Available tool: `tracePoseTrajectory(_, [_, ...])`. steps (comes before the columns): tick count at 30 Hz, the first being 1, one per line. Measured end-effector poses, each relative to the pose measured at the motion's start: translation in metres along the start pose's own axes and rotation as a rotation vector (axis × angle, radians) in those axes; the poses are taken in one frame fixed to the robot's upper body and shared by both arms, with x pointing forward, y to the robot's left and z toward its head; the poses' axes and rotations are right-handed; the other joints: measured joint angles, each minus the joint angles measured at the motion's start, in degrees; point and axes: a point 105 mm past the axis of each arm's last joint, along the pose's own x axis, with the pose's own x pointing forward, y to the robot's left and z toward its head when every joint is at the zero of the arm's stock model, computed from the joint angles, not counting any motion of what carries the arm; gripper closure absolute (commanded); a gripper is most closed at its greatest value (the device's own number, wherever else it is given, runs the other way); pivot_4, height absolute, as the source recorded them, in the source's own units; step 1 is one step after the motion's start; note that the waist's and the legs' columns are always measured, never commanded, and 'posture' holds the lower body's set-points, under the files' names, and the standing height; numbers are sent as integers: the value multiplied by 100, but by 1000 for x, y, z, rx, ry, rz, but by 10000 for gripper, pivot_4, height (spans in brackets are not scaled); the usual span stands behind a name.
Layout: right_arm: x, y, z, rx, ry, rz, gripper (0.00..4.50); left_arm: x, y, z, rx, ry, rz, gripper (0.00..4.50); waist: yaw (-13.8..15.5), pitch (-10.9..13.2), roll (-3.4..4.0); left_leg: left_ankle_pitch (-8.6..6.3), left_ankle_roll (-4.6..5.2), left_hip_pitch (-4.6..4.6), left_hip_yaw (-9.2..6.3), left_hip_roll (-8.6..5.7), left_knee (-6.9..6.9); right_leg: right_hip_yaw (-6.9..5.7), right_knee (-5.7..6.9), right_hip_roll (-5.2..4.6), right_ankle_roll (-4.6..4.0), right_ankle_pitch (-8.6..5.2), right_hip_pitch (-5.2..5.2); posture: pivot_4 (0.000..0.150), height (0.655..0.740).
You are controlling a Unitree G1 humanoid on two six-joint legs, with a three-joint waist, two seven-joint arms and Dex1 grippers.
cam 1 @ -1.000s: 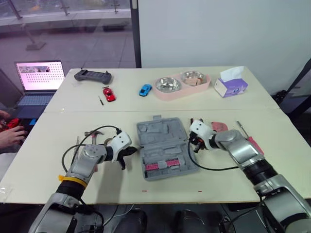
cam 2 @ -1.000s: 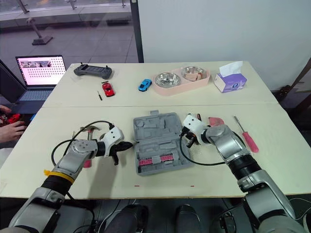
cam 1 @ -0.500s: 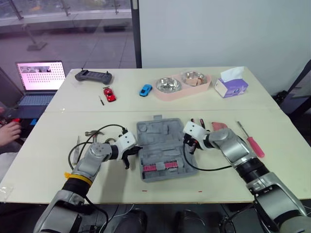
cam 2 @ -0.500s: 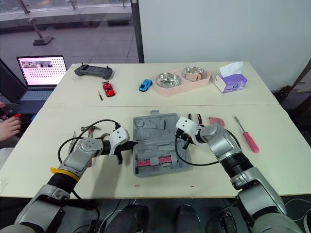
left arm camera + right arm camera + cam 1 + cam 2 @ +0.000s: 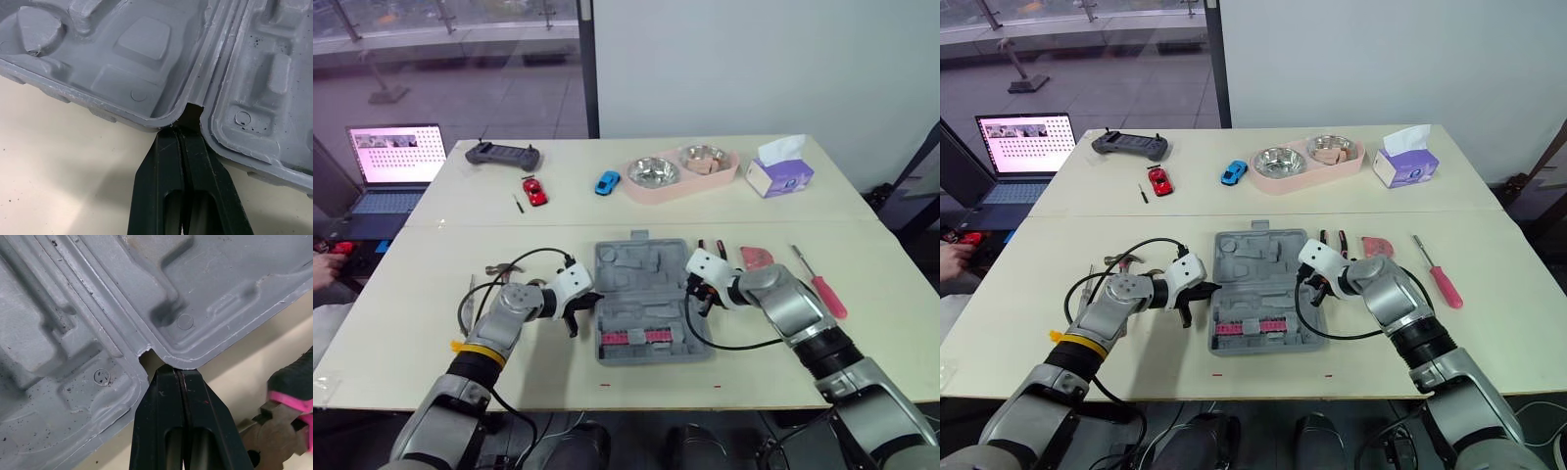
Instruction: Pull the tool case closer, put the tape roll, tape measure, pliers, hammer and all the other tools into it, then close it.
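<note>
The grey tool case (image 5: 641, 279) lies open and flat in the middle of the near table, with a pink bit strip (image 5: 646, 336) in its near half. My left gripper (image 5: 579, 305) is shut, its tips pressed into the hinge notch on the case's left side (image 5: 188, 115). My right gripper (image 5: 697, 294) is also shut, its tips at the hinge notch on the right side (image 5: 168, 367). A hammer (image 5: 499, 269) lies left of my left arm. Pliers (image 5: 288, 391) with pink-and-black handles, a pink tool (image 5: 754, 256) and a pink-handled screwdriver (image 5: 822, 286) lie right of the case.
On the far table are a black controller (image 5: 501, 154), a red toy car (image 5: 532, 189), a blue toy car (image 5: 606, 181), a pink tray with two steel bowls (image 5: 736, 168) and a tissue box (image 5: 778, 171); a laptop stands off the table's left edge. A person's hand (image 5: 321, 262) shows at the left edge.
Both grippers have closed in on the case's hinge ends. The case, tilted a second ago, now lies square to the table edge.
</note>
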Motion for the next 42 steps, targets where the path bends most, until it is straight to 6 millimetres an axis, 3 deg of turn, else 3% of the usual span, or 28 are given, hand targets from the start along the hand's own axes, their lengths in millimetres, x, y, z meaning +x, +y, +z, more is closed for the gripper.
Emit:
tracePoseTrajectory(6, [-14,26,-14,59,1,22,44689,-8,-15,-4,5,5,-35,45000,-10,-3,1,-7,10,-1,0,0,-10,2,-12,-1,8,-6,-1,1500,7400])
tracePoseTrajectory(17, [-33,70,-33,140,20,47,44689,-36,-65,-19,-66,33,-135,45000,-8,-7,5,-12,16,-1,-3,3,-12,4,-9,-1,12,-10,-3,1500,7400])
tracePoseTrajectory(23, [-40,83,-39,160,36,72,44689,-41,-75,-21,-85,42,-156,45000,-1,-7,5,-12,16,-2,-3,4,-12,3,-11,-1,26,-19,-3,1500,7400])
tracePoseTrajectory(42, [-48,86,-50,207,54,69,44689,-42,-89,-18,-124,44,-197,45000,39,-7,4,-12,16,-3,-3,3,-12,2,-13,-4,32,-22,-1,1500,7400])
